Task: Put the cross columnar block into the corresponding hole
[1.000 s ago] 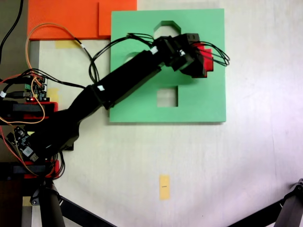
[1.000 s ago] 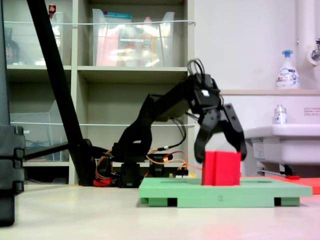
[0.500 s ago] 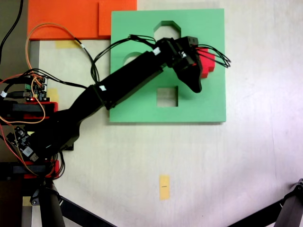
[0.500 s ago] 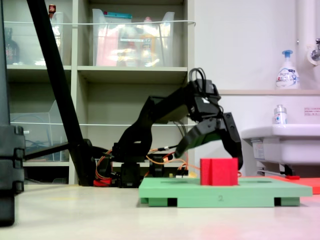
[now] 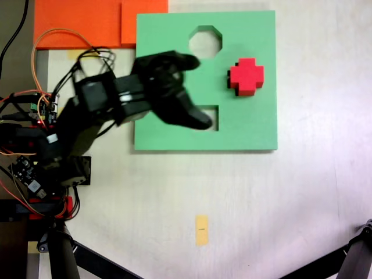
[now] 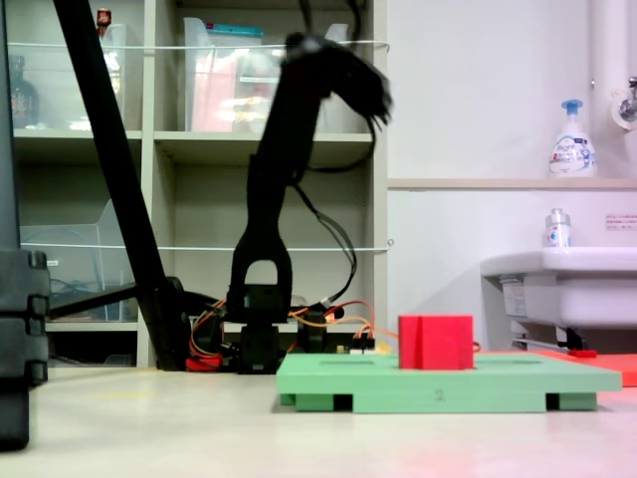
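Note:
The red cross columnar block (image 5: 246,77) stands in the plus-shaped hole of the green foam board (image 5: 256,125), near the first exterior view's right edge of the board. The block fills the hole, and only a dark sliver (image 5: 229,79) shows beside it. In the second exterior view the block (image 6: 436,342) rises upright above the board (image 6: 448,379). My gripper (image 5: 200,92) is lifted and pulled back toward the arm's base, well left of the block, open and empty. It is motion-blurred high up in the second exterior view (image 6: 360,88).
The board also has an octagonal cutout (image 5: 205,40) and a square cutout (image 5: 211,114), the latter partly under my finger. Orange foam (image 5: 81,23) lies at the back left, and a yellow tag (image 5: 201,229) on the table. Tripod legs (image 5: 360,256) are at the front corners.
The gripper opened, let go of the block and swung up and back toward the base. The block stays seated in the board, a little lower than a second ago.

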You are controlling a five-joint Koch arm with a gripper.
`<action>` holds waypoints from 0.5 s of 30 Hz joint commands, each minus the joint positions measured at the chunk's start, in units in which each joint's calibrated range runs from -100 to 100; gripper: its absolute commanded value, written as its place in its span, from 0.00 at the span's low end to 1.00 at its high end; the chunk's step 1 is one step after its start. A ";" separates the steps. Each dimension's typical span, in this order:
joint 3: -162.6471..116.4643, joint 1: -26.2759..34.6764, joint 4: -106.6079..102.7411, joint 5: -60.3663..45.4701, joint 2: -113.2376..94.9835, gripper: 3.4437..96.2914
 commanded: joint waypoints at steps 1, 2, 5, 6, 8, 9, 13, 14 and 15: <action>2.44 -4.35 -3.43 -10.84 -12.15 0.85; 2.44 -6.69 -3.33 -13.63 -14.39 0.77; 2.14 -10.16 -1.98 -19.68 -16.34 0.67; 1.25 -10.21 -1.79 -20.32 -16.62 0.67; -8.82 -13.63 0.52 -20.42 -19.27 0.66; -20.29 -14.21 5.53 -20.42 -25.42 0.66; -77.32 -14.07 43.76 -21.15 -55.87 0.65; -91.08 -13.82 54.93 -21.59 -62.71 0.62; -105.83 -13.48 67.16 -22.37 -66.62 0.58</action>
